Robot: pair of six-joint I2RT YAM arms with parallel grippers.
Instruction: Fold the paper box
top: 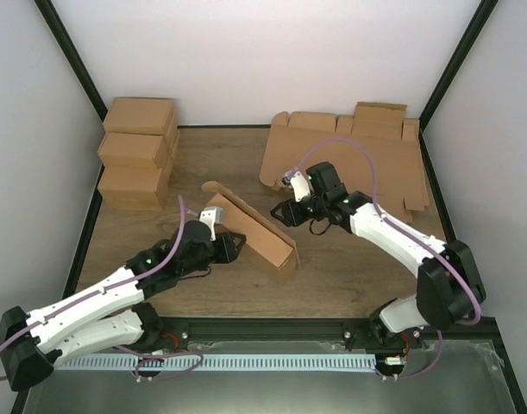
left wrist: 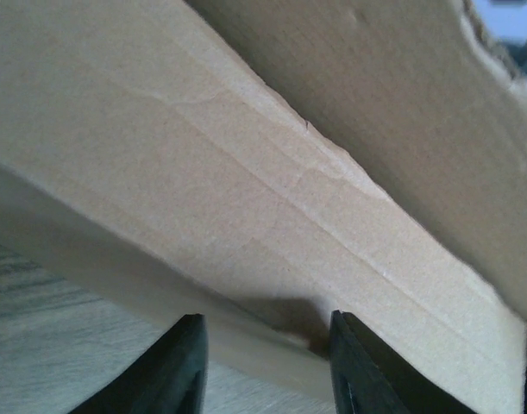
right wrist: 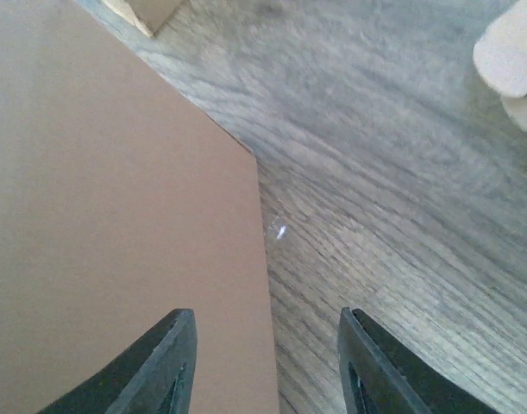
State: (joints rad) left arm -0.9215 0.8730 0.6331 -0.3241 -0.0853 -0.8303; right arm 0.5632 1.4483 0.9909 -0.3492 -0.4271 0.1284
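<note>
Fingers (left wrist: 184, 366) of the left gripper (top: 235, 248) and of the right gripper (top: 286, 210) stood part-open, holding nothing, on either side of the half-folded paper box (top: 250, 226) between them, so, by my reckoning, its unheld raised panel could spring back open along the crease.

You have a grey-brown, wood-grain tabletop (top: 220, 159). A thin black rim (top: 85, 235) edges its sides, and a black rail (top: 263, 329) closes the near edge. Behind it stands a plain white back wall (top: 272, 52), flanked by a pale grey left wall (top: 26, 147) and right wall (top: 505, 112). At the far corners you see a black left post (top: 73, 65) and right post (top: 457, 60), both leaning outward in the top view. Below the rail lie a white perforated strip (top: 263, 362) and a dull grey metal sheet (top: 453, 379). The light is soft and even, with faint shadows and one small glint (right wrist: 280, 231) on the wood.
</note>
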